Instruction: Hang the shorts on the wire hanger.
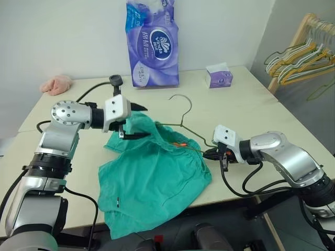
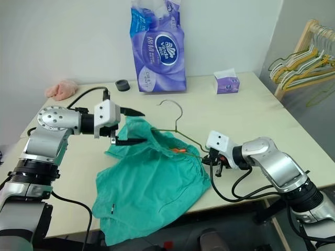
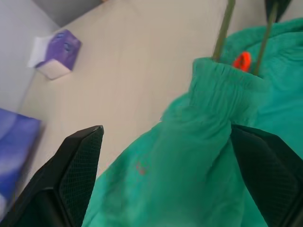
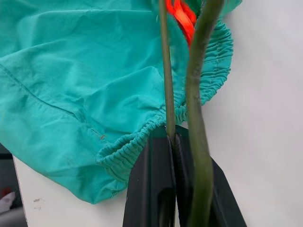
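While edge-draped, shorts [image 1: 152, 178] overhanging table [image 1: 251, 99]

light: bright, even, diffuse | shadows: soft, faint | glare: none | blur: wrist views soft close up

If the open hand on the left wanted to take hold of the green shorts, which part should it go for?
Probably the gathered waistband of the shorts, where it bunches up around the wire hanger. That ridge stands raised off the table, so the left gripper, jaws wide, could close over it from the robot's left. The right gripper is shut on the hanger's other end.
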### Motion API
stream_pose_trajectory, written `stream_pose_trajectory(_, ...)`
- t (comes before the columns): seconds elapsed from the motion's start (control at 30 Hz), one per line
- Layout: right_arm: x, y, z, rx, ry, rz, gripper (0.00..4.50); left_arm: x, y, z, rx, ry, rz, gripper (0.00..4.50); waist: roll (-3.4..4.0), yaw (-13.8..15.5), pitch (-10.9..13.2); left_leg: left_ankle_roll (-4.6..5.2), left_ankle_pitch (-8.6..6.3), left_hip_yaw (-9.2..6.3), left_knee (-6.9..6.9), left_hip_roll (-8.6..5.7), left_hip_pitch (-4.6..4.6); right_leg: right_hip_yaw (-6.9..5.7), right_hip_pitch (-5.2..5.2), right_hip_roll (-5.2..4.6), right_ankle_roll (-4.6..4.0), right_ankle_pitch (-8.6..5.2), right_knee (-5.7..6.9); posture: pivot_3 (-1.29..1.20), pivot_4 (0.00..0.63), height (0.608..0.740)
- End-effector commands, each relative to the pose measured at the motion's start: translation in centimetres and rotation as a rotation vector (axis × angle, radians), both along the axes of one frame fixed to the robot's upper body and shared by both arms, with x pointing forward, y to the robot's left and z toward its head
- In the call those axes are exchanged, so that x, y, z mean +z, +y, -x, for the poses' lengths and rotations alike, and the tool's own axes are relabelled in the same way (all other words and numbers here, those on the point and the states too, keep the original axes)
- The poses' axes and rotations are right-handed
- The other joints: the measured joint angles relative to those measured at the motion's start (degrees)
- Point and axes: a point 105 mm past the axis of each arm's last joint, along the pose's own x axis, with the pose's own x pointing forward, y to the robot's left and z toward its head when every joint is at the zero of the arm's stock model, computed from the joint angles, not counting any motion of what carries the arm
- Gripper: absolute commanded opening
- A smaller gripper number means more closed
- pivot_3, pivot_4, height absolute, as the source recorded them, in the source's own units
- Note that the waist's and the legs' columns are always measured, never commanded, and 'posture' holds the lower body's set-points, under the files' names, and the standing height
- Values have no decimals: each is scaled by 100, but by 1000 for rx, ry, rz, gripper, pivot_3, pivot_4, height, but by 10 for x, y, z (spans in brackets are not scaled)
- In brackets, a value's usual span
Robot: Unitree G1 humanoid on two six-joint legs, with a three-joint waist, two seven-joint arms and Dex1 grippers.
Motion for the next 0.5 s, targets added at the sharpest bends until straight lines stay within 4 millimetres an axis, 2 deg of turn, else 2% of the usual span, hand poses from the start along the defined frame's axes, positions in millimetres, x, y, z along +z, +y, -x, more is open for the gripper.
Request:
stream_pose_trajectory(0.03, 16, 5, 0, 55, -94, 8, 0, -6, 4, 11, -46, 37, -73, 4465, 0, -49, 0, 0, 0, -1, 0, 0, 0, 0, 1, 0, 0, 0, 0, -274, 18, 740)
stream_pose_trajectory(0.3, 24, 8, -1, 80, -122, -22, 0, -20, 16, 6, 14, 60, -98, 4465, -1, -68, -1, 1, 1, -5, 4, 0, 4, -5, 7, 0, 0, 0, 3, -273, 21, 740)
stream_pose_trajectory(0.4, 26, 10, 1, 96, -125, -35, 0, -23, 16, 4, 23, 61, -84, 3842, -1, -69, 0, 1, 1, -6, 5, 0, 3, -6, 6, 0, 0, 1, 4, -273, 21, 740)
stream_pose_trajectory(0.5, 27, 12, 4, 119, -126, -38, 0, -23, 12, 4, 27, 66, -56, 2916, -1, -69, -1, 1, 1, -7, 5, -1, 2, -6, 6, -2, 0, 1, 3, -273, 21, 740)
